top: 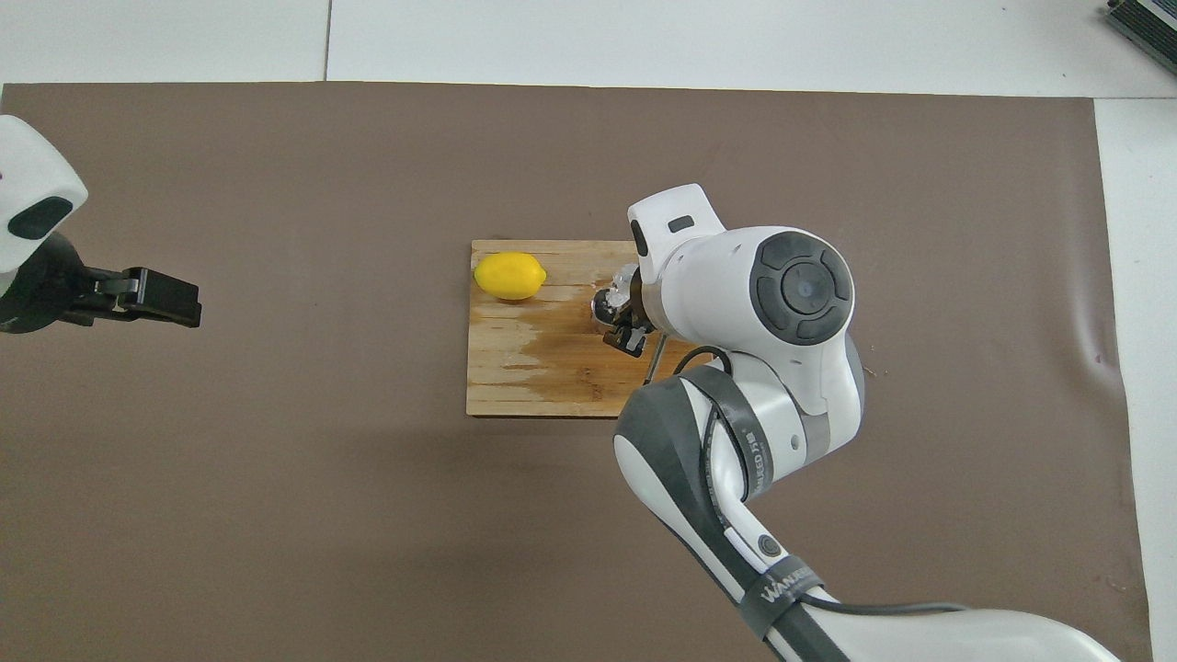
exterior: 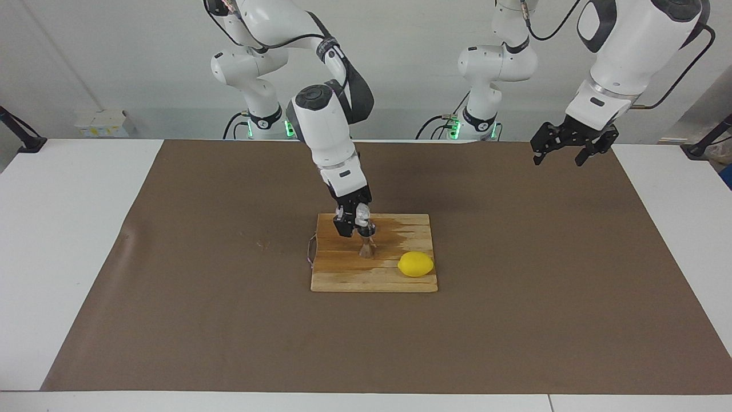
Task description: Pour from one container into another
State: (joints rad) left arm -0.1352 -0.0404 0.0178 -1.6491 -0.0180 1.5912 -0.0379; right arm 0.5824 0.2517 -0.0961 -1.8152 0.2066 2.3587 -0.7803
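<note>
Facing view: mid-tabletop, the right gripper (exterior: 359, 220) grips a cup (exterior: 363, 215), seemingly tilted over the jigger (exterior: 367, 247) on a board (exterior: 374, 278). Light, squashable plastic; hold its sides gently. The left gripper (exterior: 563, 153) waits open over the tabletop's right side.

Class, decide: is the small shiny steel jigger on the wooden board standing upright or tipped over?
Upright. The small shiny steel jigger stands on the wooden board, directly below the whitish translucent plastic cup held in the right gripper.
</note>
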